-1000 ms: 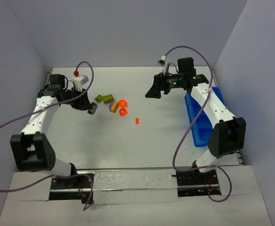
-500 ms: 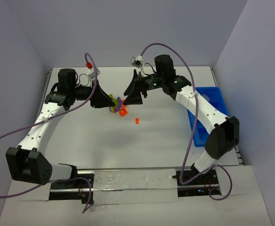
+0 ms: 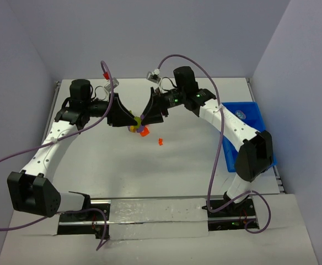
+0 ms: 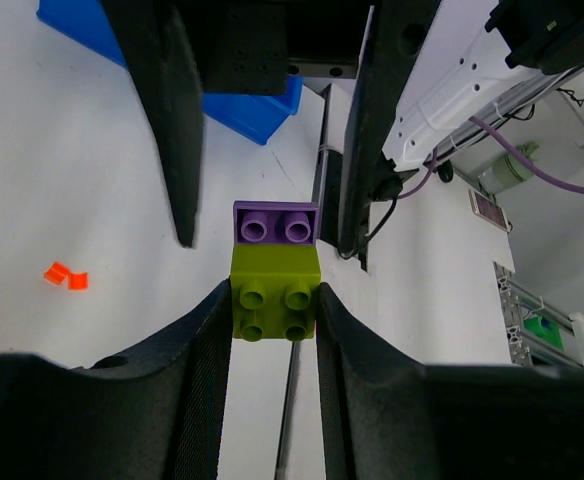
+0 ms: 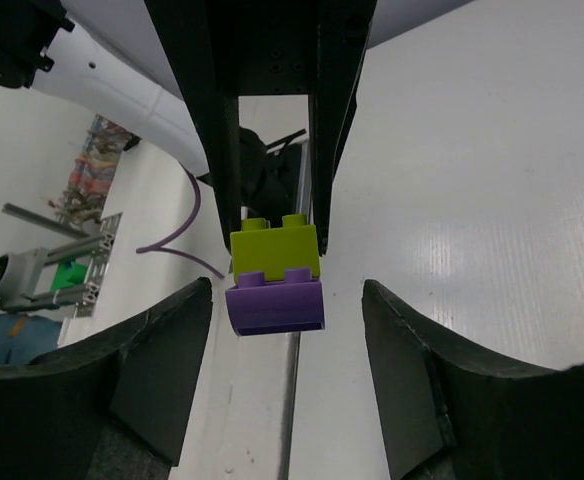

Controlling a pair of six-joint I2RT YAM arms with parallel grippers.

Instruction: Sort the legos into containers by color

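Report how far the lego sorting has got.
Done: nothing that I can see; no lego shows in the visible part of the blue tray. In hand: the left gripper grips a lime-green brick with a purple brick stuck on it, and the right gripper, jaws open, straddles the purple one, probably to pull them apart. Left: the orange pieces on the table, at least.

Two white robot arms reach in from their bases and meet tip to tip at the centre. The left arm (image 3: 46, 146) rises from its base and stretches to the right; the left gripper (image 4: 275, 300) is clamped on the sides of a lime-green brick (image 4: 275, 292) (a purple brick (image 5: 275, 305) is stuck to the far end). The right arm (image 3: 232, 124) arches to the left, and the right gripper (image 5: 287, 290) has its jaws spread either side of the purple brick, with a gap on each side
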